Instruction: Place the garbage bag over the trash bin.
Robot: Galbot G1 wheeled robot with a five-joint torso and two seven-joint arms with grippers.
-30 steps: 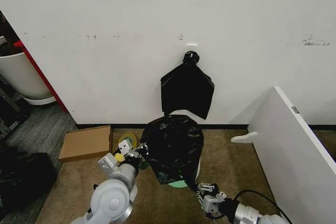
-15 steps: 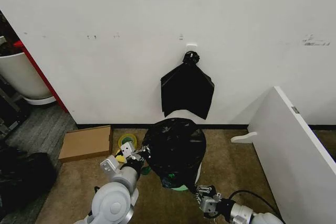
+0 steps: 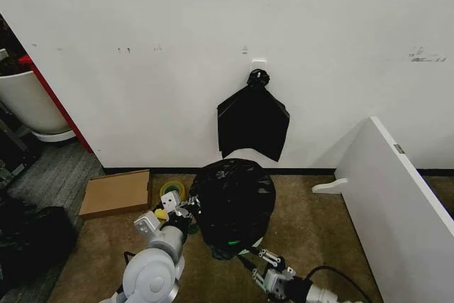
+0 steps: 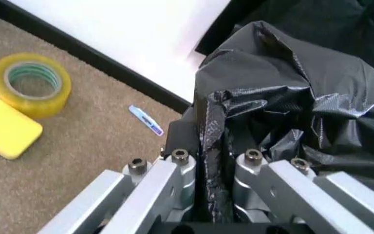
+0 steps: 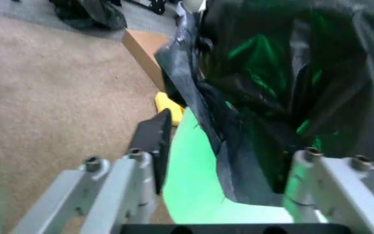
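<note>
My left wrist view shows the left tool (image 4: pixel 213 170) pinching the crinkly garbage bag (image 3: pixel 233 200); the right tool (image 5: pixel 229 163) is spread around its hem.

The left arm (image 3: pixel 150 278) is a rounded, silver-grey shell ending in a large disc-shaped joint cap, with a black cable running beside it. Its wrist carries a boxy grey block. The left gripper (image 4: pixel 212 168) has flat, brushed-aluminium fingers (image 4: pixel 167 185), each fixed with hex-socket bolts at the tip, on a black base. The right arm (image 3: pixel 323 294) is silver with black joint sections and a thin black cable looping off it. The right gripper (image 5: pixel 223 168) has similar pale metal fingers (image 5: pixel 317 180) with bolt heads and a black pad on one finger.
</note>
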